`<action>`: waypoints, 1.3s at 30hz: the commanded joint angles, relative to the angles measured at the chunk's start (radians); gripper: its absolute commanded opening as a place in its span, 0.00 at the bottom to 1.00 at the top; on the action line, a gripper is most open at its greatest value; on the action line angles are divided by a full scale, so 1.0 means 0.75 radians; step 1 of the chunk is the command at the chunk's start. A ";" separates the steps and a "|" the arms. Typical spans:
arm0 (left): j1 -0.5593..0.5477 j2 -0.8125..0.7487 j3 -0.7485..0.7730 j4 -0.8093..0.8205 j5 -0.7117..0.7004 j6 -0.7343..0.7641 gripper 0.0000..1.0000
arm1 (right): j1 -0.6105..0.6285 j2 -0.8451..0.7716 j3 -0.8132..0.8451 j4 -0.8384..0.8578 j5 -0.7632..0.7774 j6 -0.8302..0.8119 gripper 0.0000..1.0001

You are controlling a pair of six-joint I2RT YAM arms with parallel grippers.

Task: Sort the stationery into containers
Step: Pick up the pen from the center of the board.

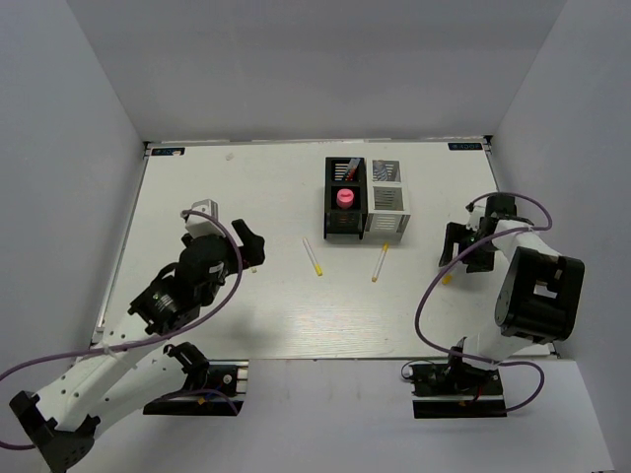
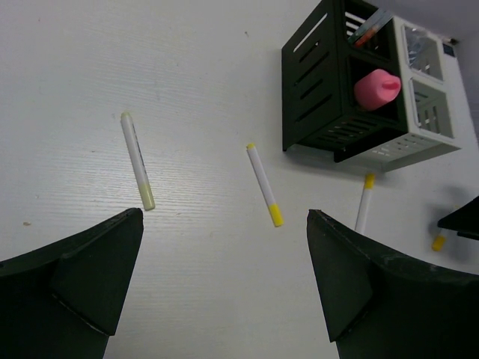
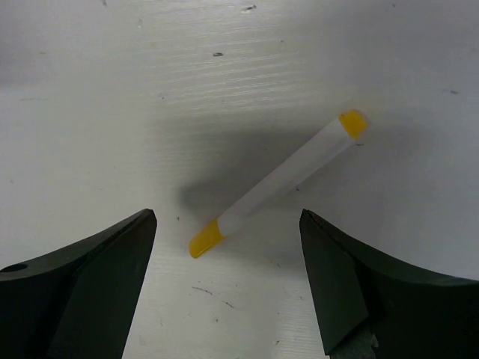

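The black organiser (image 1: 335, 219) and the white-grey organiser (image 1: 392, 223) stand joined at the table's middle back. A pink-capped tube (image 1: 345, 196) stands in the black one, also in the left wrist view (image 2: 376, 88). Two white-and-yellow pens (image 1: 313, 256) (image 1: 380, 263) lie in front of them. My left gripper (image 1: 246, 243) is open and empty above the table, with a third pen (image 2: 137, 160) ahead of it. My right gripper (image 1: 459, 248) is open, low over a fourth pen (image 3: 288, 176) that lies between its fingers untouched.
Dark pens stick up in the black organiser's rear compartment (image 1: 347, 169). Grey walls close in the white table (image 1: 237, 187) on three sides. Purple cables loop beside both arms. The organisers also show in the left wrist view (image 2: 314, 90).
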 commanded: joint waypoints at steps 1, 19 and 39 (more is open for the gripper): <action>-0.007 -0.051 -0.001 -0.023 -0.026 -0.038 1.00 | 0.010 0.031 0.031 0.050 0.070 0.106 0.83; -0.007 -0.121 -0.001 -0.023 -0.026 -0.050 1.00 | 0.080 0.321 0.113 0.147 0.260 0.205 0.51; 0.017 -0.072 -0.014 -0.023 -0.104 -0.026 1.00 | 0.119 0.113 -0.063 0.132 0.178 -0.016 0.48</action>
